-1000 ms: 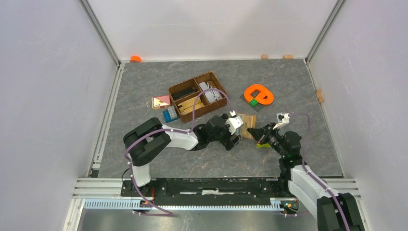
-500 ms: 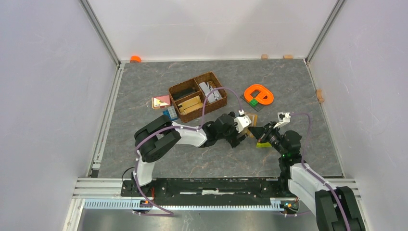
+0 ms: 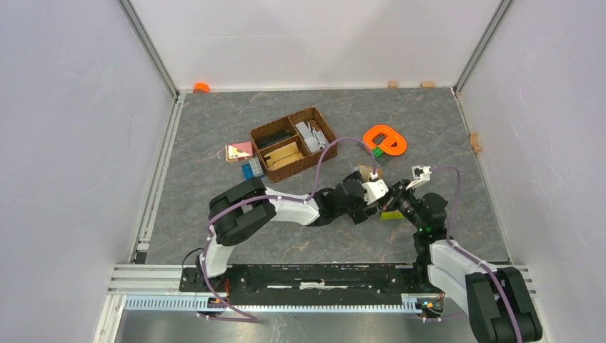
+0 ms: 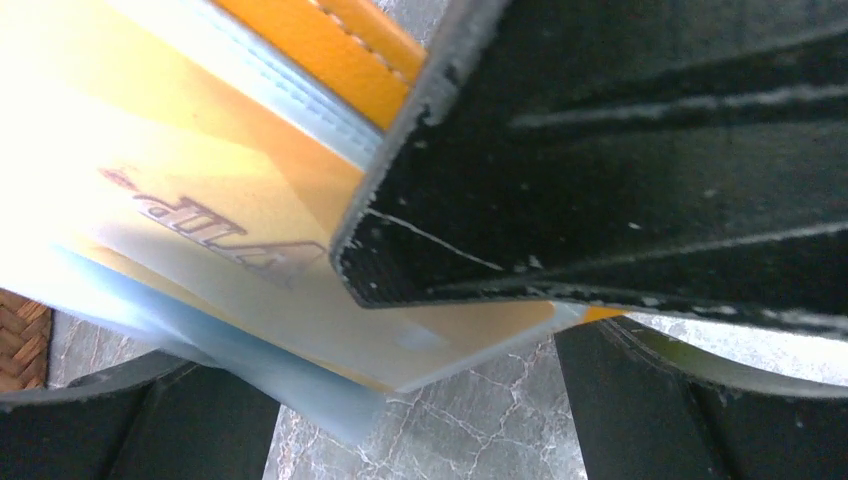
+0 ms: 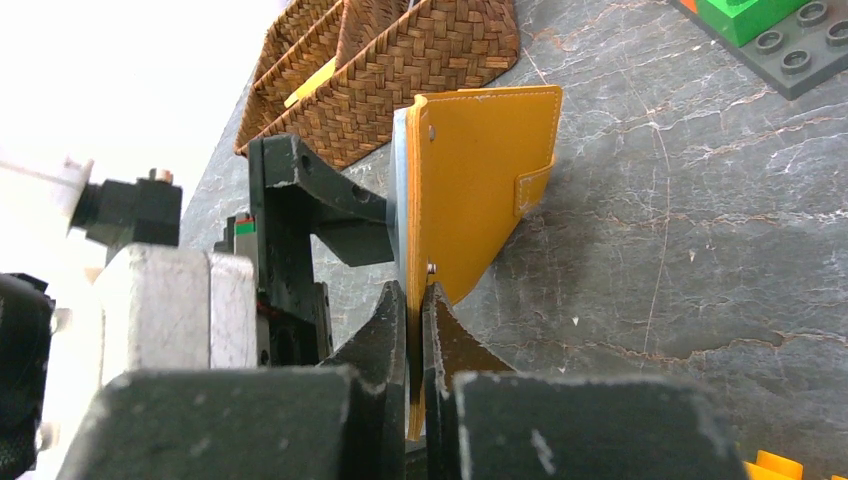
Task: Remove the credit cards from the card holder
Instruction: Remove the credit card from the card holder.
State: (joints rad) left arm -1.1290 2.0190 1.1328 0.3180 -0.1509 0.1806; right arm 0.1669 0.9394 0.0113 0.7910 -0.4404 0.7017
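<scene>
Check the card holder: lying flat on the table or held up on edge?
Held up on edge: in the right wrist view the card holder stands upright, its lower edge pinched in the shut right pincer.

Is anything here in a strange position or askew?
Yes. The card holder is not lying flat: the right hand, shut on its lower edge, holds it upright near the basket.

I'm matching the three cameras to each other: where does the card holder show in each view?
Top external: the card holder, a tan sliver right of centre.
Left wrist: it fills the upper left.
Right wrist: upright at centre, pinched by the right hand.
Shared landmark: the wicker basket, in all three views.
</scene>
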